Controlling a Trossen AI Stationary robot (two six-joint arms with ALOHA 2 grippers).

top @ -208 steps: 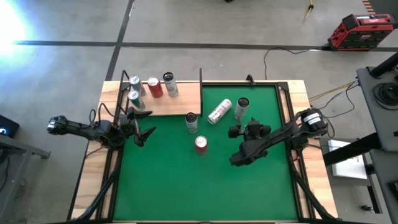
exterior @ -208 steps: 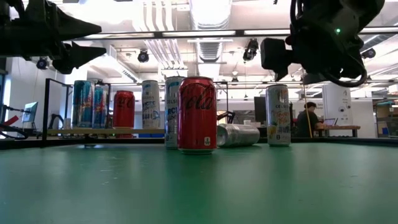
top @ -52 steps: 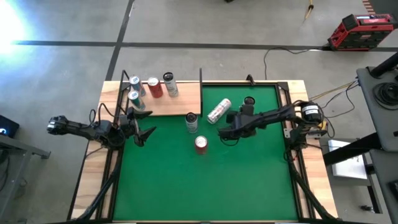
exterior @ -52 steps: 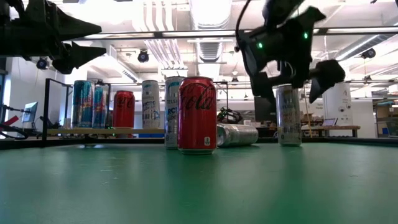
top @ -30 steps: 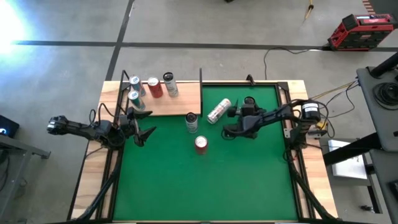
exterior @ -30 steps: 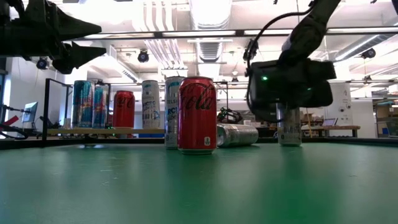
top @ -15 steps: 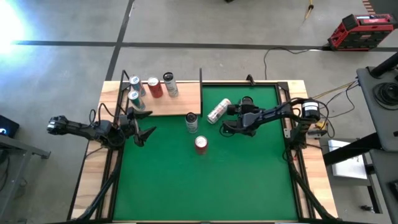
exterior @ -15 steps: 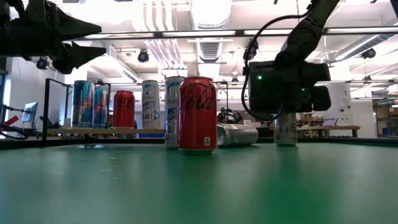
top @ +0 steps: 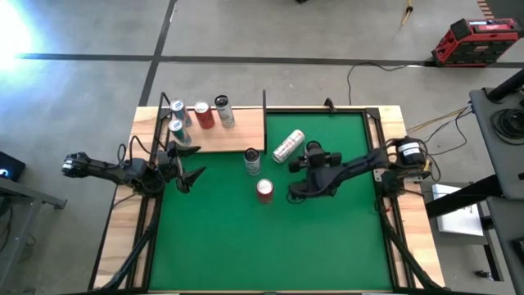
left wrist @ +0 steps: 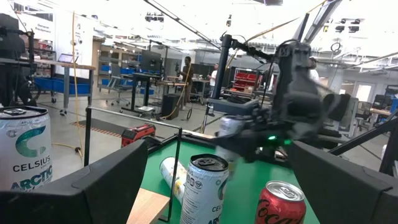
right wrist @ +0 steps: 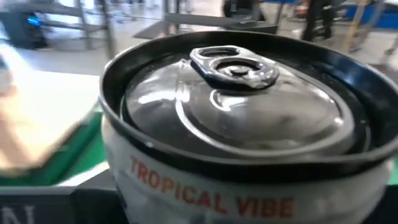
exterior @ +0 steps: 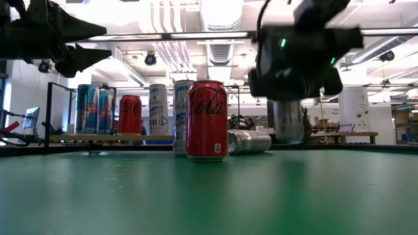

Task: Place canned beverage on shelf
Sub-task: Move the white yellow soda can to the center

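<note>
A silver canned beverage printed "TROPICAL VIBE" hangs above the green mat, with my right gripper shut on it, near the upright red can. From above, the gripper hides only part of this can. The shelf, a light-wood board with black rods, lies at the far left and bears several upright cans. My left gripper waits open by the shelf's near left corner. My right gripper holds the can by its side wall, just under the top rim, between its two fingers. The fingers come nearly level from the table's right. The can stands upright in the hold, its bottom clear of the mat.
On the mat a silver can stands by the shelf's near right corner, and another can lies on its side to the right of it. The near half of the mat holds nothing. A black post rises at the shelf's right edge.
My right gripper has taken hold of the silver can at the mat's far right. It has lifted the can clear and carried it toward the near edge and leftward, toward the red can. The can stays upright.
</note>
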